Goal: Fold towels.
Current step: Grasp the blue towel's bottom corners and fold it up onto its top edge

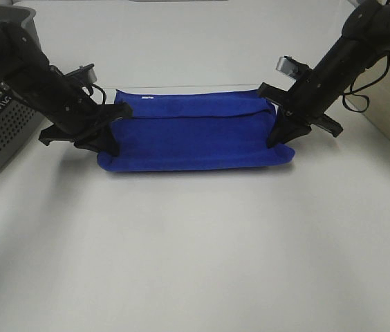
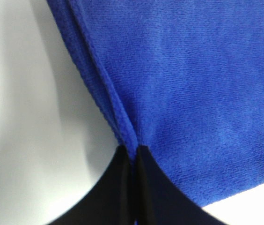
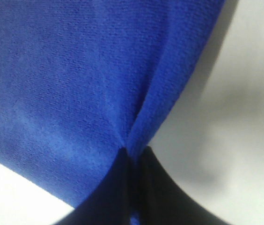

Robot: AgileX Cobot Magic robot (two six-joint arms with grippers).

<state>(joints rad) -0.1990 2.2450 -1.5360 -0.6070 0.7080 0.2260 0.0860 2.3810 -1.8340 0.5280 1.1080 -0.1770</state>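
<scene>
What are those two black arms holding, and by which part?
The blue towel: the left jaws pinch its left edge, the right jaws its right edge, both shut on the fabric.

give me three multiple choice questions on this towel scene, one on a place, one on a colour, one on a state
1. Where does the grey basket stand in the high view?
A. left of the towel
B. right of it
C. on top of it

2. What colour is the towel?
A. red
B. yellow
C. royal blue

3. How are the left fingers and right fingers?
A. both wide open
B. both shut on the towel's ends
C. one open, one shut

Answers:
1 A, it sits at the picture's left edge.
2 C, the cloth is blue in all three views.
3 B, each wrist view shows cloth pinched between closed fingers.
</scene>
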